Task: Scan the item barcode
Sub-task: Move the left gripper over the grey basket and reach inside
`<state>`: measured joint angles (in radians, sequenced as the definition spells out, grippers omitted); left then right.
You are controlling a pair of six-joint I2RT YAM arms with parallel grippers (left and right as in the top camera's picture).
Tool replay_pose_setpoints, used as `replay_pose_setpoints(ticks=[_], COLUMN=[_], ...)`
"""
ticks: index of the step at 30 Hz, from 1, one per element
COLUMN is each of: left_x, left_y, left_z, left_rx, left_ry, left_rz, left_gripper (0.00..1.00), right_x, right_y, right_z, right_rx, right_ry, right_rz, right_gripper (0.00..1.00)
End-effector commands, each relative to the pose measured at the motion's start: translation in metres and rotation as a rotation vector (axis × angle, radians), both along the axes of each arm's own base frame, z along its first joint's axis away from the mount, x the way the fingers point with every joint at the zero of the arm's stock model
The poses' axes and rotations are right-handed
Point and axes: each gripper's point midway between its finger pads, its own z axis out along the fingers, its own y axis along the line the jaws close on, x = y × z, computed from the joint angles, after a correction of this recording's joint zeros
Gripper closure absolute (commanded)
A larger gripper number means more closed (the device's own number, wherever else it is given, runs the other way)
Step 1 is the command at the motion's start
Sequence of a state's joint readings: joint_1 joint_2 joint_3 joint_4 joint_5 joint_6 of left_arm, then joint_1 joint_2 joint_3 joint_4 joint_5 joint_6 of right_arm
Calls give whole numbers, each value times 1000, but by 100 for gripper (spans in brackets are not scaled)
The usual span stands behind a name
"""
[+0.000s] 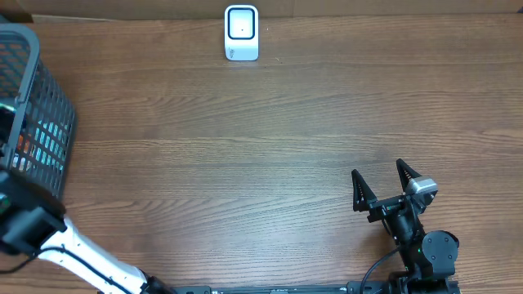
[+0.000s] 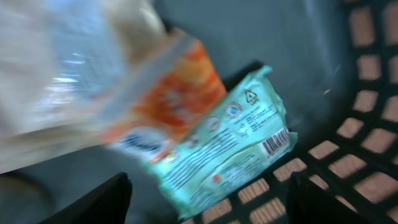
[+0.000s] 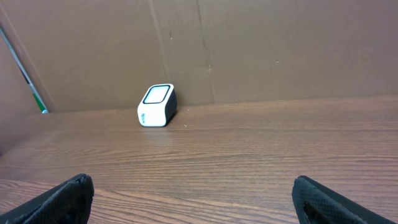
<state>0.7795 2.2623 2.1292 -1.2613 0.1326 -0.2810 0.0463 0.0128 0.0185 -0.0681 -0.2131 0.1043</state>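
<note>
The left gripper [image 2: 208,202] is down inside the dark grey plastic basket [image 2: 367,124]. Its two black fingers [image 2: 115,202] stand apart, and nothing is held between them. Just in front of them lies the mint-green soft plastic packet [image 2: 230,149]. It lies flat and tilted, with its near end reaching in between the two fingers, but neither finger touches it. The black barcode [image 2: 275,143] faces up on the packet's far right corner, ahead of the right finger. Ahead and to the left of the gripper, an orange and white plastic packet [image 2: 165,106] lies on top of the green packet's left side. A clear crinkly bag [image 2: 68,68] lies farther left; it is too blurry to see what is in it.

The right gripper [image 1: 377,170] is over the brown wooden table [image 1: 245,163], with its fingers wide apart and holding nothing. Far ahead of it and a bit to its left stands the small white box-shaped scanner [image 3: 157,104], close to the brown cardboard wall [image 3: 280,50]. The basket is far off to this gripper's left.
</note>
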Motion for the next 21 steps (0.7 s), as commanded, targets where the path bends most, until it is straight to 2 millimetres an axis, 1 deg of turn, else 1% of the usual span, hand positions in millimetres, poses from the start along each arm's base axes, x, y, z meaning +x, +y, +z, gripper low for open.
replay_pose_setpoints(ticks=[1, 5, 8, 10, 17, 21], left_x=[6, 3, 1, -1, -12, -16], left_y=[-7, -9, -11, -12, -16, -22], left_z=[-15, -23, -26, -28, -38, -52], left_rx=[56, 104, 117, 118, 100, 73], left_ry=[94, 180, 208, 222, 275, 297], left_rz=[-30, 6, 26, 38, 49, 43], left_gripper=[32, 33, 41, 44, 43, 41], right_x=[0, 0, 0, 0, 0, 0], right_y=[0, 0, 0, 0, 0, 0], right_z=[-1, -1, -1, -1, -1, -1], right_rx=[0, 0, -1, -1, 0, -1], right_ry=[-7, -7, -7, -7, -7, -7], right_rz=[0, 0, 0, 0, 0, 0], right_gripper=[0, 0, 0, 0, 0, 0])
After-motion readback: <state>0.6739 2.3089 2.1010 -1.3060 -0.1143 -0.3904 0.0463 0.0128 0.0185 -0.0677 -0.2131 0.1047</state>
